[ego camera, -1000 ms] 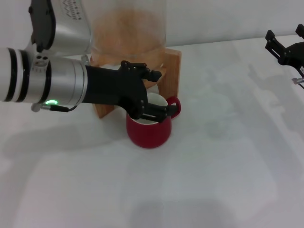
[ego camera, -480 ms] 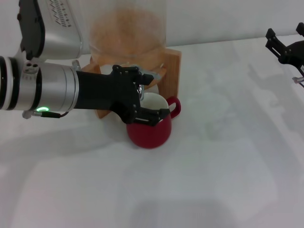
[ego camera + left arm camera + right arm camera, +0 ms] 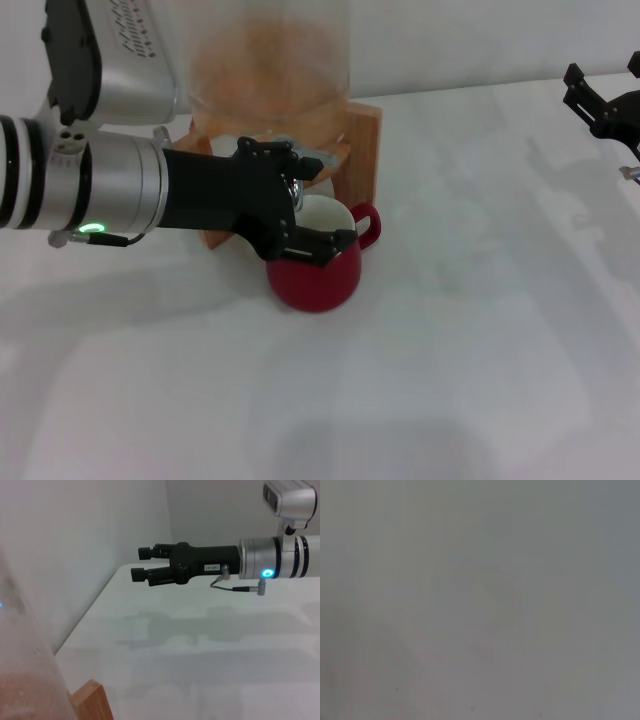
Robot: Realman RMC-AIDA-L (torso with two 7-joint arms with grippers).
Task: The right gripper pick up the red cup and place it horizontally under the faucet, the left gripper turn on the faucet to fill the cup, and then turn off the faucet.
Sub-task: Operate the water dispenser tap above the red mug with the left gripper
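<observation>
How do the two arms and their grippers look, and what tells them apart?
Both arms are silver-white cylinders ending in black fingered claws. The left gripper follows black bands and a green light; the right gripper has a small white label, a blue light and a thin grey cable.

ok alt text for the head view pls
The left pincer reaches over the red cup at the faucet under a glass dispenser in a wooden stand. The right pincer is parked far right, above the white table.

Left arm [image 3: 90,185]: silver-white cylinder with black bands, green status light, thin cable by the light, ending in the black multi-link left gripper [image 3: 305,215]. Right arm [image 3: 280,562]: silver cylinder, black bands, blue light, grey cable with connector, white label on the black right gripper [image 3: 142,564].
</observation>
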